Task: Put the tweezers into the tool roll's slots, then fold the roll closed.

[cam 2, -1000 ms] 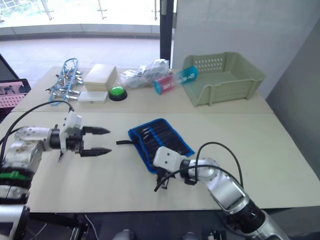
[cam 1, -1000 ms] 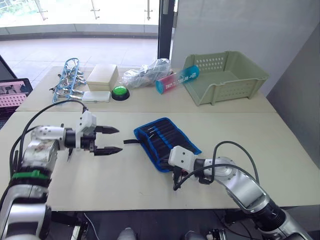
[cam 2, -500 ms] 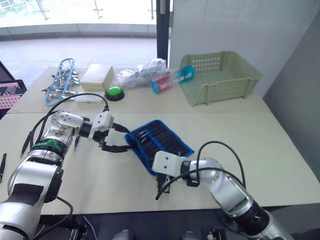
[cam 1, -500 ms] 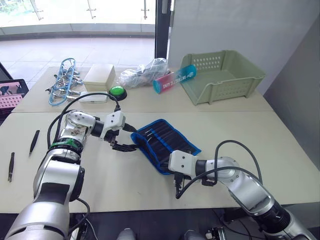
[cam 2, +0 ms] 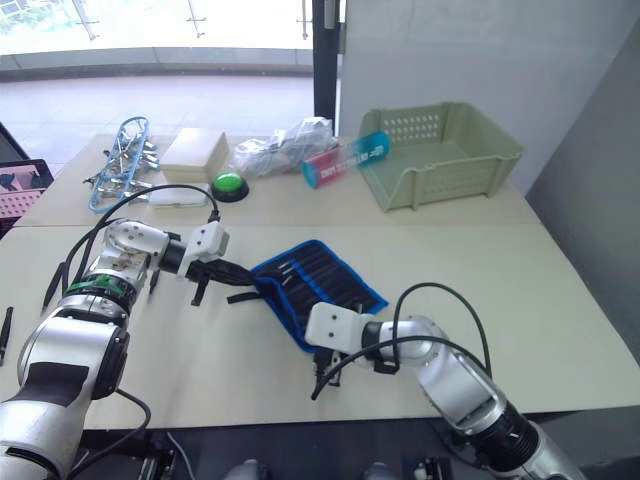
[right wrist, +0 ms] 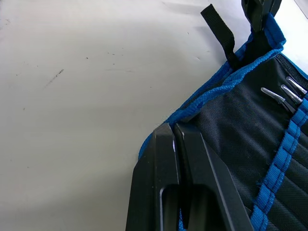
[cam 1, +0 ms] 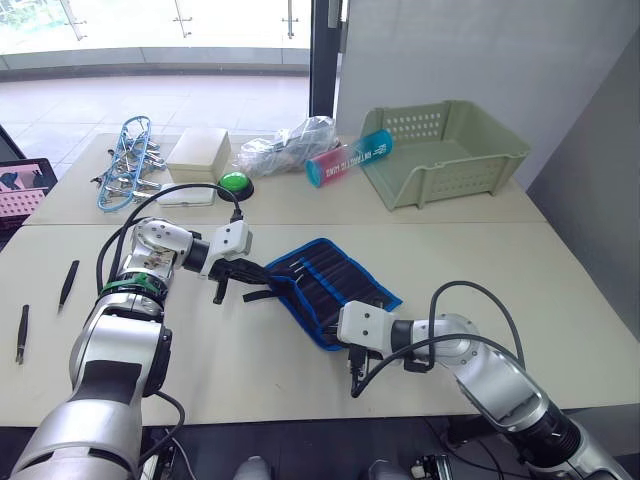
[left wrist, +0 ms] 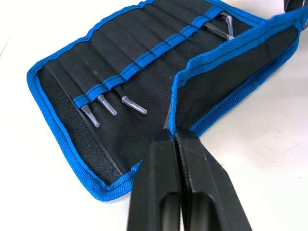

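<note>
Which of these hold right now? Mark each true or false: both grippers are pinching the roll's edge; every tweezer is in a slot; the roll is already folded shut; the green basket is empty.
1. Both grippers pinch the tool roll's edge. True: the left gripper and right gripper are shut on the tool roll.
2. Every tweezer is slotted. False: two tweezers lie loose on the table.
3. The roll is folded shut. False: only one flap is lifted.
4. The green basket is empty. True.

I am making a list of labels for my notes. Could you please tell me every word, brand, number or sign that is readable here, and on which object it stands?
White lettering on the pink-and-teal cylindrical tube lying beside the pale green plastic basket: too small and blurred to read.
No other text is visible on any object.
</note>
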Motion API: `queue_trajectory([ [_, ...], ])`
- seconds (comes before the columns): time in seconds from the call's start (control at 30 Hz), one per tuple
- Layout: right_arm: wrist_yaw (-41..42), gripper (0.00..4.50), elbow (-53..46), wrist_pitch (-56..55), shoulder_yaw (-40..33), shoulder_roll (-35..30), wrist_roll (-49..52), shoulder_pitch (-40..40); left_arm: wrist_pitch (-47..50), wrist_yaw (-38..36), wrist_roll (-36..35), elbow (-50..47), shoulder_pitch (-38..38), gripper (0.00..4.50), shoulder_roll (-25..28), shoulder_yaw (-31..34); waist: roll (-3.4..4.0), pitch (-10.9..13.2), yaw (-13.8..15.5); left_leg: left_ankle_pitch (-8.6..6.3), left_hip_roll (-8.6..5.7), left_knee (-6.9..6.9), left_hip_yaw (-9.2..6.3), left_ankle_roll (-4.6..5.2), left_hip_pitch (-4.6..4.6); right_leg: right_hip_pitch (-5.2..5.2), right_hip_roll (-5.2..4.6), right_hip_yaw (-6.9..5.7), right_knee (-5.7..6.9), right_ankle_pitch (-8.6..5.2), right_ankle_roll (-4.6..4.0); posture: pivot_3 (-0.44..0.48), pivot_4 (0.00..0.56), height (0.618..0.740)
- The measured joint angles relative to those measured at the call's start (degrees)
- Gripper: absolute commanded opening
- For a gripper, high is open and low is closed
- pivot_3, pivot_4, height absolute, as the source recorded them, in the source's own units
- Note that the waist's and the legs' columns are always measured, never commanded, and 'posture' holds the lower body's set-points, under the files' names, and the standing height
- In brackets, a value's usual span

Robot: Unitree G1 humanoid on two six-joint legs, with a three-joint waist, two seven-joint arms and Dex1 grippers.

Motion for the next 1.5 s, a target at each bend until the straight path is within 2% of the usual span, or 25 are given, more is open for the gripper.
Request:
queue_trajectory([
  [0.1,0.12,0.0,0.0,0.0,0.0,0.08,-0.06,0.0,-1.69,-0.07,0.17,0.0,0.0,0.03,0.32,0.0,0.0,0.0,-0.04,0.0,0.0,0.0,0.0,0.0,0.0,0.0,0.0,0.0,0.0,0.0,0.0,0.0,0.15,0.716],
  [0.2,0.21,0.82,-0.01,0.0,0.0,0.09,-0.07,0.02,-2.81,-0.67,0.19,0.0,0.01,0.0,0.97,0.05,0.0,0.0,-0.09,0.0,0.0,0.0,0.0,0.0,0.0,0.0,0.0,0.0,0.01,0.0,0.0,0.0,0.15,0.716],
  [0.3,1.2,1.84,-0.68,0.6,-0.5,0.07,1.01,0.92,-3.79,-1.04,-0.09,-0.13,0.26,0.0,1.77,-0.3,0.0,0.0,-0.09,0.0,0.0,0.0,0.0,0.0,0.0,0.0,0.0,0.0,0.01,0.0,0.0,0.0,0.15,0.716],
  [0.43,1.55,3.17,-1.84,6.02,-6.5,1.78,7.52,1.56,-5.84,-1.17,-2.54,-1.79,2.87,0.0,4.27,-2.07,0.0,0.0,-0.51,0.01,0.0,0.02,-0.02,0.0,0.05,0.04,0.0,0.0,0.05,0.0,0.0,0.0,0.15,0.716],
  [0.63,-0.93,3.17,3.57,15.09,-20.03,9.73,19.78,-3.48,-9.04,-1.22,-9.59,-8.43,9.66,0.0,9.24,-6.74,0.01,0.0,-1.0,0.03,0.01,0.02,-0.03,-0.02,0.11,0.06,0.0,0.03,0.14,0.0,0.0,0.0,0.15,0.716],
  [0.7,-3.21,3.17,6.49,16.59,-21.51,13.51,21.6,-5.28,-9.25,-1.22,-12.21,-11.53,12.28,0.0,10.59,-8.26,0.01,0.0,-1.0,0.03,0.01,0.02,-0.03,-0.02,0.13,0.05,0.0,0.03,0.18,0.0,0.0,0.0,0.15,0.716],
  [0.83,-7.7,2.07,10.67,16.74,-18.77,20.24,21.3,-6.43,-9.28,-1.23,-16.77,-17.26,16.64,0.0,12.35,-10.52,0.03,0.01,-0.97,0.03,0.01,0.04,-0.04,-0.02,0.09,0.02,0.0,0.05,0.28,0.0,0.0,0.0,0.15,0.716],
  [0.93,-10.25,0.99,13.34,15.73,-13.52,24.48,19.21,-6.5,-9.29,-1.23,-18.31,-19.18,17.68,0.0,13.39,-11.24,0.03,0.01,-0.93,0.03,0.01,0.05,-0.04,-0.02,0.08,-0.01,0.0,0.05,0.31,0.0,0.0,0.0,0.15,0.716],
  [1.03,-11.01,0.03,16.61,13.84,-7.38,25.98,16.38,-6.13,-9.28,-1.23,-19.22,-19.82,17.72,0.0,13.71,-11.33,0.03,0.01,-0.96,0.03,0.01,0.06,-0.04,-0.02,0.08,-0.01,0.0,0.06,0.31,0.0,0.0,0.0,0.15,0.716],
  [1.2,-11.91,0.03,22.37,12.85,-2.72,24.42,11.57,-5.05,-9.29,-1.23,-19.39,-19.86,17.77,0.0,14.12,-11.38,0.02,0.01,-0.92,0.03,0.01,0.07,-0.04,-0.02,0.07,0.0,0.0,0.06,0.31,0.0,0.0,0.0,0.15,0.716],
  [1.43,-12.25,0.03,23.15,11.82,-2.19,24.98,10.07,-4.81,-3.22,-1.23,-19.44,-20.94,18.31,0.0,15.33,-12.0,0.04,0.0,-1.11,0.03,0.01,0.1,-0.03,-0.02,0.18,0.02,0.0,0.1,0.44,0.0,0.0,0.0,0.15,0.716],
  [1.5,-12.36,0.0,23.37,11.81,-2.27,25.3,10.05,-4.79,-0.57,-1.23,-20.48,-22.96,19.06,0.62,16.23,-12.27,0.04,-0.01,-1.2,0.03,0.02,0.09,-0.03,-0.03,0.21,0.02,0.0,0.13,0.48,0.0,0.0,0.0,0.15,0.716],
])
